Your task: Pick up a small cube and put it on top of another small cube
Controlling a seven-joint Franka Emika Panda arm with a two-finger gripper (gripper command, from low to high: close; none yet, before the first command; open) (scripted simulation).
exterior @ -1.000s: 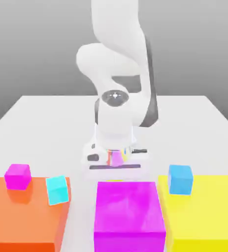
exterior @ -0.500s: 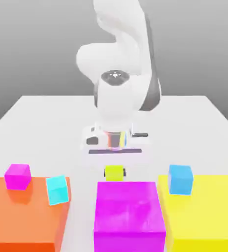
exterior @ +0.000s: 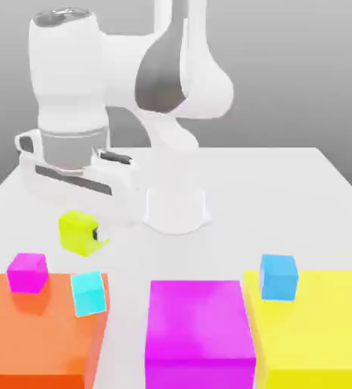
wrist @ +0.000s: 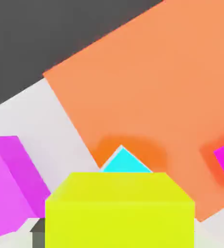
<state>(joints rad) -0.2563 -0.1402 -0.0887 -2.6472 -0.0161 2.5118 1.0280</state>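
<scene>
One glossy lime small cube (exterior: pixel 75 232) clamped in the white arm's pincer (exterior: pixel 86 234), aloft over the matte white table (exterior: pixel 285 190), exterior view's left, near a flat orange block (exterior: pixel 34 334) bearing magenta cube (exterior: pixel 27 272) and tilted cyan cube (exterior: pixel 88 292).

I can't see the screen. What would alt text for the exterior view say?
A white robot arm holds a small lime cube in its gripper above a white table, toward the exterior view's left. Below sits an orange block carrying a magenta cube and a cyan cube. Beside it stand a magenta block and a yellow block bearing a blue cube.
</scene>
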